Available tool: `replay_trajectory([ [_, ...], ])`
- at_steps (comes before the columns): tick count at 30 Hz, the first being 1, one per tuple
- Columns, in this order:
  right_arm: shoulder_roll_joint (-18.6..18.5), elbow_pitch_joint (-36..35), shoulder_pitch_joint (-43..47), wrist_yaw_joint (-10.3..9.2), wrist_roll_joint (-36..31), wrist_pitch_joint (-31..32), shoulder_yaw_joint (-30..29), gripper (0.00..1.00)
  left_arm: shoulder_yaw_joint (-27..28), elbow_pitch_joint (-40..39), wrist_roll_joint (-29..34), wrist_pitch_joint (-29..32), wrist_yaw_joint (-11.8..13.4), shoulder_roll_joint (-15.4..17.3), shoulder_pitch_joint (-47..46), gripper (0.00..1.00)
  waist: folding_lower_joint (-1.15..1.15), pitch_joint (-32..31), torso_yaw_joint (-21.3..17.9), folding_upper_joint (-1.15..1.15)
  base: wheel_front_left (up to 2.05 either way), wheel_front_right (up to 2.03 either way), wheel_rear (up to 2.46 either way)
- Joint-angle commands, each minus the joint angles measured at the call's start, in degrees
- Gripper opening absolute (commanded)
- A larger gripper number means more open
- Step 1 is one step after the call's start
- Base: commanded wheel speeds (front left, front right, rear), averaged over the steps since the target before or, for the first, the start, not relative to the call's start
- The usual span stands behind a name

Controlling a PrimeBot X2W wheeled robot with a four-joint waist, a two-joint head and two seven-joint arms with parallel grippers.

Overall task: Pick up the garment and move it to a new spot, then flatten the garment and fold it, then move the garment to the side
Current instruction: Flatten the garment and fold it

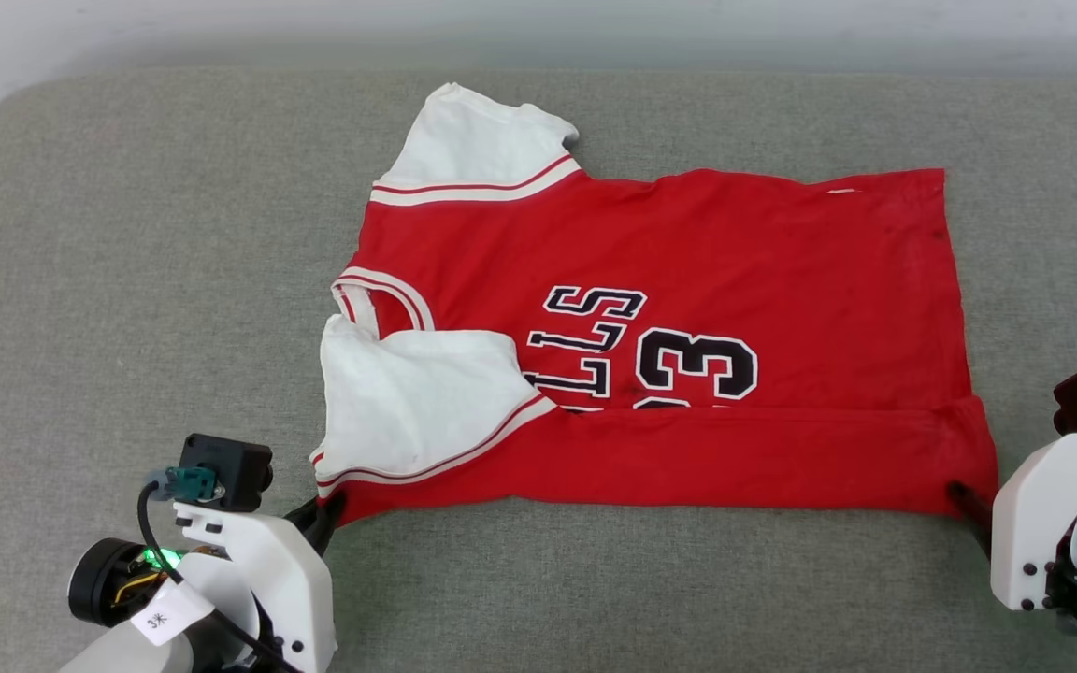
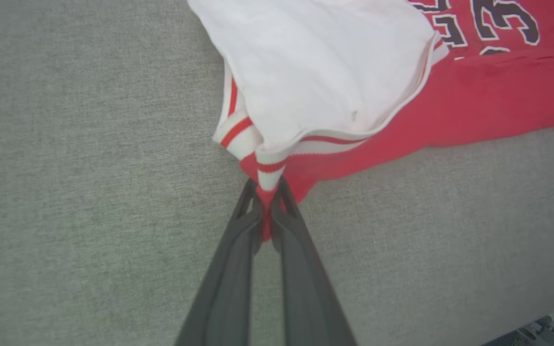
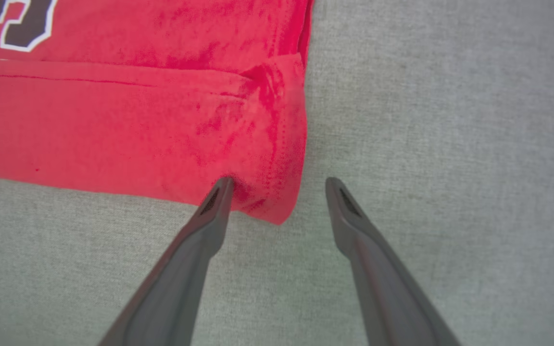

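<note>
The garment [image 1: 688, 280], a red jersey T-shirt with white sleeves, lies sideways on the grey cushion, collar to the left, hem to the right. Its near edge is folded over the lettering. My left gripper [image 1: 331, 509] is shut on the garment's near left corner, and the left wrist view shows striped trim and red cloth [image 2: 267, 192] pinched between the dark fingers [image 2: 231, 269]. At the near right corner my right gripper [image 3: 279, 185] stands open. One fingertip [image 3: 221, 190] touches the red hem corner [image 3: 277, 192], the other rests on bare cushion.
The grey fabric cushion [image 1: 127, 280] carries everything, with bare room left of the garment and along the front. A pale wall runs behind the cushion's rounded far edge [image 1: 221, 79].
</note>
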Motion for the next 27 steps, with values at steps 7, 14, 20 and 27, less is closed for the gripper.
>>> replay_trajectory([
  [7,0.89,6.24,-3.97,-0.05,-0.78,-0.73,-2.64,1.0,0.03,-7.69,1.64,1.6,2.44,2.53,1.0,0.0,0.0,2.06,1.76,0.0,0.0,0.0,0.0],
  [14,2.03,11.38,-4.25,-0.04,-1.06,0.22,-1.53,0.93,-0.34,-9.19,2.52,1.73,2.96,2.47,0.16,0.0,0.0,3.29,2.72,0.0,0.0,0.0,0.0],
  [20,1.3,13.34,-3.5,-0.05,-1.69,0.24,-0.96,0.0,-0.64,-8.57,2.27,2.1,2.68,2.59,0.24,0.0,0.0,2.97,2.86,0.0,0.0,0.0,0.0],
  [27,-0.08,12.86,-3.75,-0.07,-1.64,0.07,-2.36,0.0,-1.21,-7.24,1.65,2.33,1.88,2.96,1.29,0.0,0.0,0.76,2.23,0.0,0.0,0.0,0.0],
])
